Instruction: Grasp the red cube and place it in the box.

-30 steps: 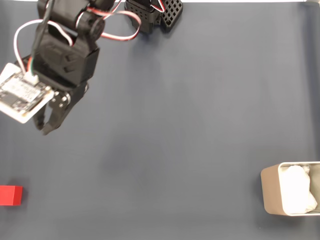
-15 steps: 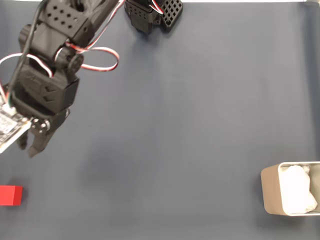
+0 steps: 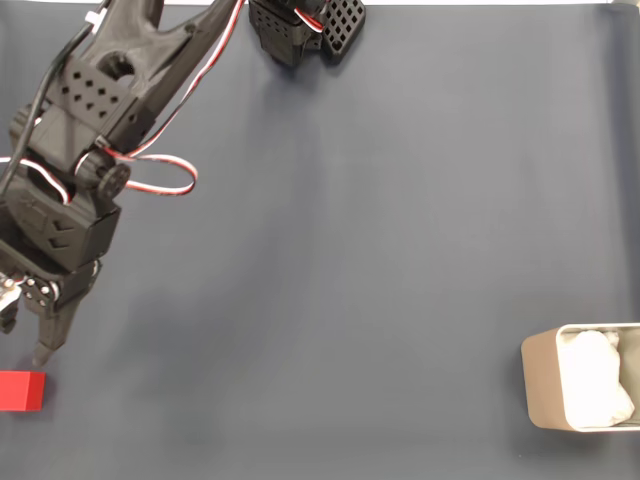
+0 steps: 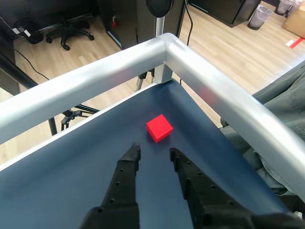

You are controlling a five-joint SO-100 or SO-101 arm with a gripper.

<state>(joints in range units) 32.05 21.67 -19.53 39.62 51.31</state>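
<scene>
From my remote seat this reads as an office or lab room. In the wrist view I see pale wood-plank flooring (image 4: pixel 224 43), a black swivel chair on castors (image 4: pixel 71 32) at the top left, a waste bin (image 4: pixel 263 14) at the top right, and dark furniture along the far side. The worktop (image 4: pixel 71 162) itself is covered in dark blue and edged by a rounded silver metal rail (image 4: pixel 86 86), like a purpose-built test bench.

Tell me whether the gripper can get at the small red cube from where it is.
Probably yes: the gripper has its jaws open, aimed at the small red cube, with bare tabletop between them.
</scene>
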